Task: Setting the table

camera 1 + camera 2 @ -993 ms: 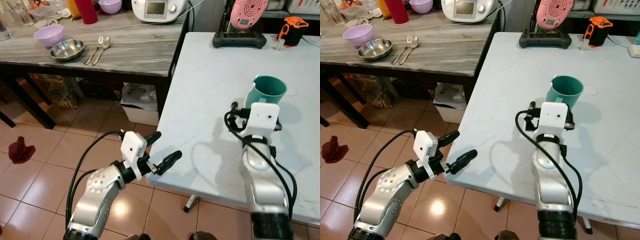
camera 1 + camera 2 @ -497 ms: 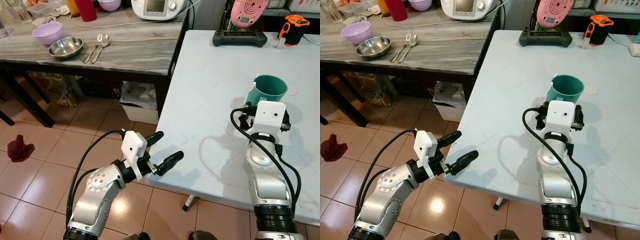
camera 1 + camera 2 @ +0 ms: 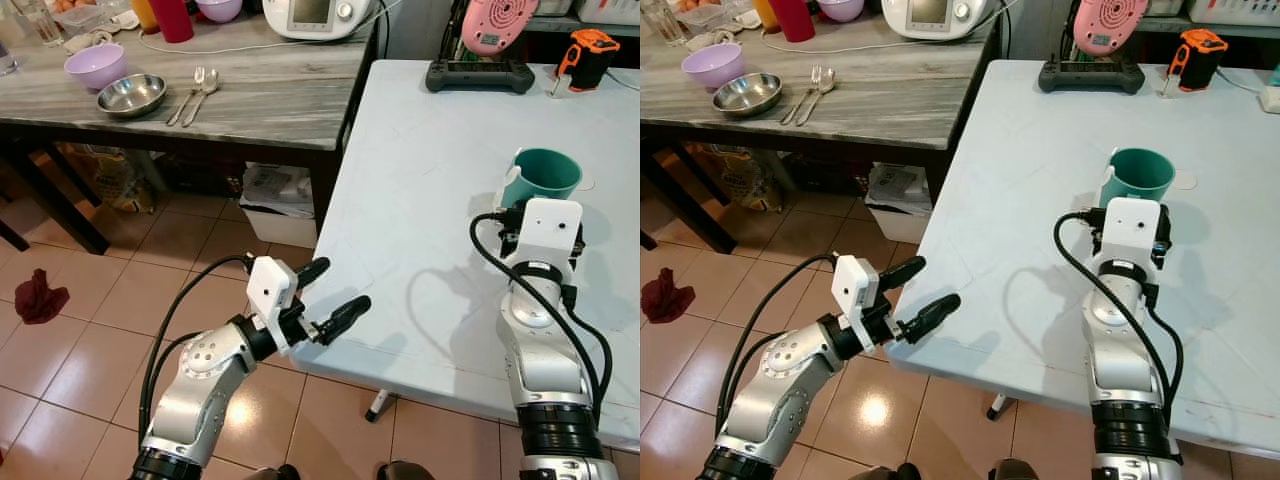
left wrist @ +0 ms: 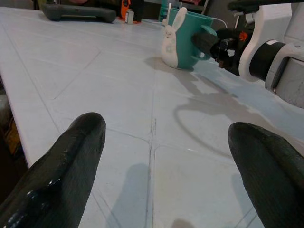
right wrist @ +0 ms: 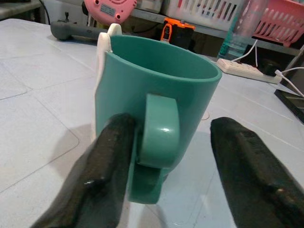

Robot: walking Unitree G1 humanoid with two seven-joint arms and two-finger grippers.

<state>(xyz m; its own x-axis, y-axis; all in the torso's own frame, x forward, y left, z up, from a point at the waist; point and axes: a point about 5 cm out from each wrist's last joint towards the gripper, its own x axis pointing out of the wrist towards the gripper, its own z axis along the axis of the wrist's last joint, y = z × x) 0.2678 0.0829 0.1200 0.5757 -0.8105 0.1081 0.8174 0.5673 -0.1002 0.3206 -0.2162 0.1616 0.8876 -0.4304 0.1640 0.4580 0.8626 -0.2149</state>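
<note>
One teal mug (image 3: 540, 180) stood upright on the white bench (image 3: 420, 190), handle toward the right gripper (image 5: 166, 166), whose fingers (image 5: 107, 161) were apart around the handle, one touching it. Left gripper (image 3: 325, 298) hovered at the bench's near edge, fingers apart, holding nothing.

Head stereo pair looks forward and down from above, both eyes sharing the pale blue-white tabletop (image 3: 430, 150). Left wrist camera sits low at the tabletop edge, facing across it. Right wrist camera is very close behind the teal plastic mug (image 5: 152, 95), also seen in the left wrist view.
</note>
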